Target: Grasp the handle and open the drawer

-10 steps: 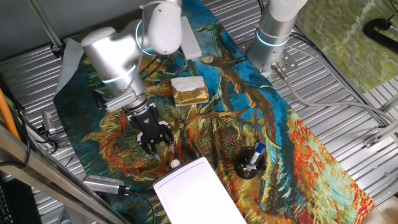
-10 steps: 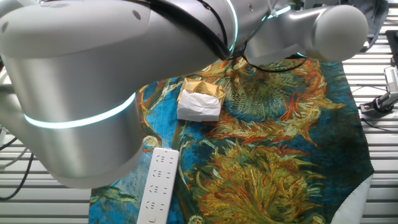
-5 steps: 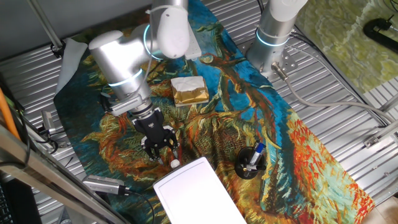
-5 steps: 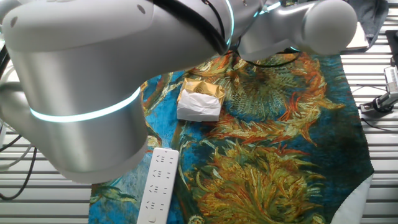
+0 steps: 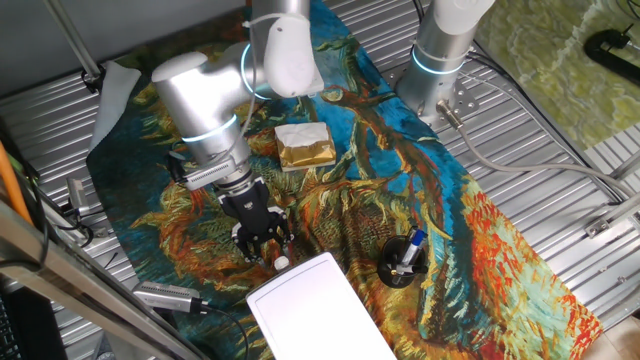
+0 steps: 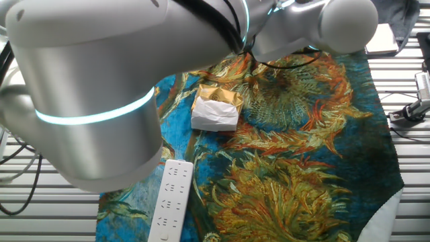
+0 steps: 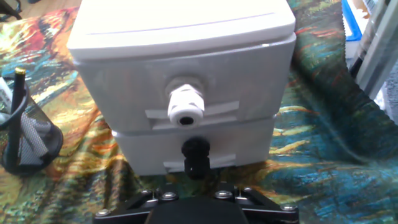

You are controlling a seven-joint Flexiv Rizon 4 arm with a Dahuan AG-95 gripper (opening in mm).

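Note:
The white box (image 5: 318, 312) lies at the near edge of the cloth. In the hand view its front faces me with two stacked drawers. The upper drawer (image 7: 124, 81) carries the round white handle (image 7: 185, 106); the lower one has a black knob (image 7: 195, 153). Both drawers look shut. In one fixed view the handle (image 5: 281, 263) shows as a small white knob, and my gripper (image 5: 265, 250) hangs just in front of it, fingers spread and empty, not touching. In the hand view the gripper's fingers show at the bottom edge.
A black mesh pen holder (image 5: 402, 262) stands right of the box, at the left in the hand view (image 7: 25, 137). A gold-foil block with white top (image 5: 304, 145) lies behind the gripper. A white power strip (image 6: 169, 200) lies on the cloth. The arm fills much of the other fixed view.
The arm has moved the gripper to the right, closer to the box front and its white handle. The box and drawers have not moved.

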